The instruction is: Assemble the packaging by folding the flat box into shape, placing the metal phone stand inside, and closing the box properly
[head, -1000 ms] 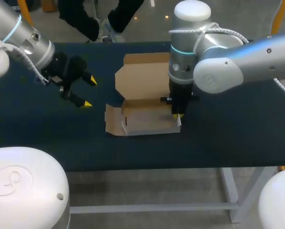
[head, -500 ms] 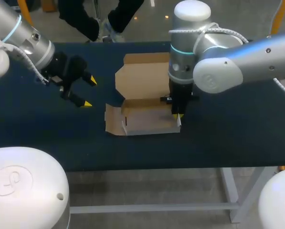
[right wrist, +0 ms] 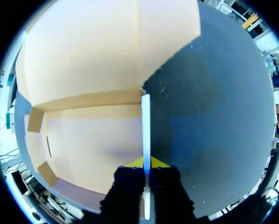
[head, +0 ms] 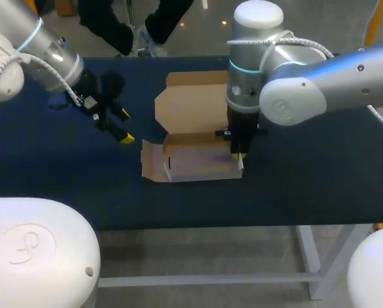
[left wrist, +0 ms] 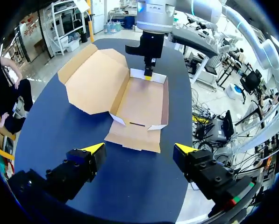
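right gripper (head: 237, 156): closed on box (head: 194, 115) right wall (right wrist: 146, 126) | left gripper (head: 126, 126): wide open, empty | left flap (head: 151, 160): flat, just ahead of left gripper, the nearer one

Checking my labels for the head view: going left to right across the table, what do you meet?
Left pincer, open → cardboard box, lid lying open → right pincer, shut on the box's right wall.

A dark blue table (head: 319, 186) stands on a pale metal frame (head: 310, 256).
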